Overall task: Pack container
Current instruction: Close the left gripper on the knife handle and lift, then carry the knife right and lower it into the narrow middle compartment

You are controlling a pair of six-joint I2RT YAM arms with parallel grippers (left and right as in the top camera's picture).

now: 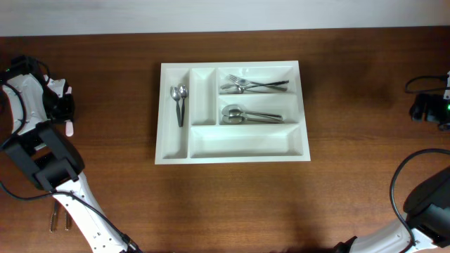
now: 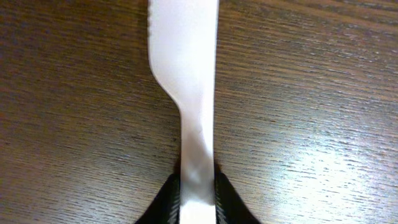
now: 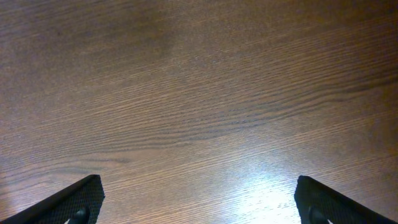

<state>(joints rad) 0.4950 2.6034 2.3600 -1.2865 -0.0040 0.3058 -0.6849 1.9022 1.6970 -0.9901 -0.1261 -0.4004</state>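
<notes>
Tray (image 1: pixel 242 140) holds forks (image 1: pixel 249 86), spoons (image 1: pixel 242 114); 2 compartments bare. Left jaws clamped on white knife (image 2: pixel 186 62) at 9 o'clock, not yet packed; right jaws apart.

The left gripper (image 2: pixel 198 191) is pinched tight on a white knife (image 2: pixel 185 56). The right gripper (image 3: pixel 199 191) stands wide open.

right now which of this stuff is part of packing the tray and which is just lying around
for the job: container; two spoons, forks and more spoons already in it; white plastic knife in the left gripper

lying about: two small thin items beside the left arm, too small to identify; right gripper, open, holding nothing
</notes>
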